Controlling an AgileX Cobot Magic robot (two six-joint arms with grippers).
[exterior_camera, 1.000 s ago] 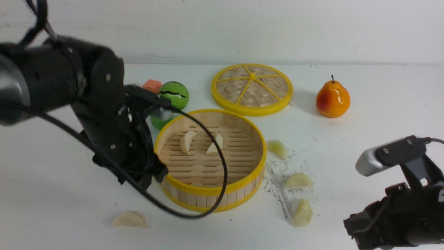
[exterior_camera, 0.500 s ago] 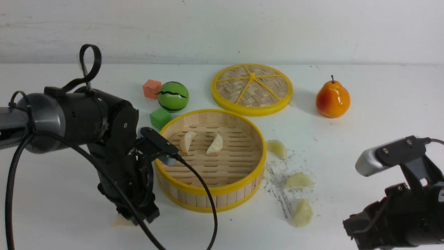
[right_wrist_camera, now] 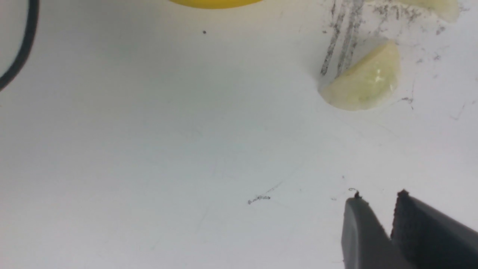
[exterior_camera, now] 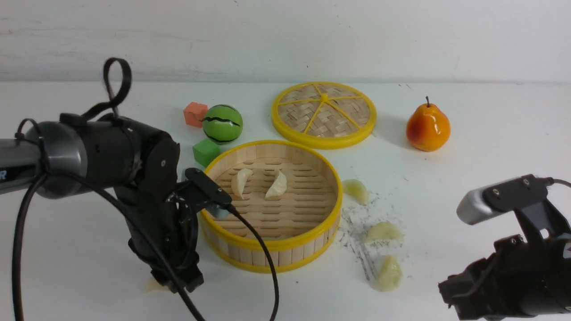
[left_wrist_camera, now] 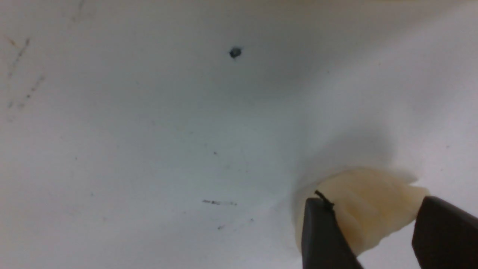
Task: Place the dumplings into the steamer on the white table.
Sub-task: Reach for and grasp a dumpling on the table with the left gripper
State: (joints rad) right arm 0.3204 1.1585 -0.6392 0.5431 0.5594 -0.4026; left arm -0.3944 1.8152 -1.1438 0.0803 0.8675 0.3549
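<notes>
Dumpling [left_wrist_camera: 368, 203], cream-white, lies on the white counter [left_wrist_camera: 149, 130] between the two fingers of the left end effector [left_wrist_camera: 368, 228], which straddles it, open, not yet clamped. The steamer [exterior_camera: 271, 205] sits just to that end effector's right, holding two dumplings. The right end effector [right_wrist_camera: 384, 224] hovers nearly closed, empty, near a yellow-green dumpling [right_wrist_camera: 364, 82].

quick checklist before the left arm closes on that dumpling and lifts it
1. Cream dumpling sits between the left gripper fingers: ok.
2. Jaws firmly shut on it: not yet; they are still open around it.
3. Steamer has free floor beside the two dumplings inside: ok.
4. Black cable draped across the steamer's near rim could snag: not ok.
5. Right gripper empty and away from the steamer: ok.
6. Three yellow-green dumplings remain on the white table: ok.
</notes>
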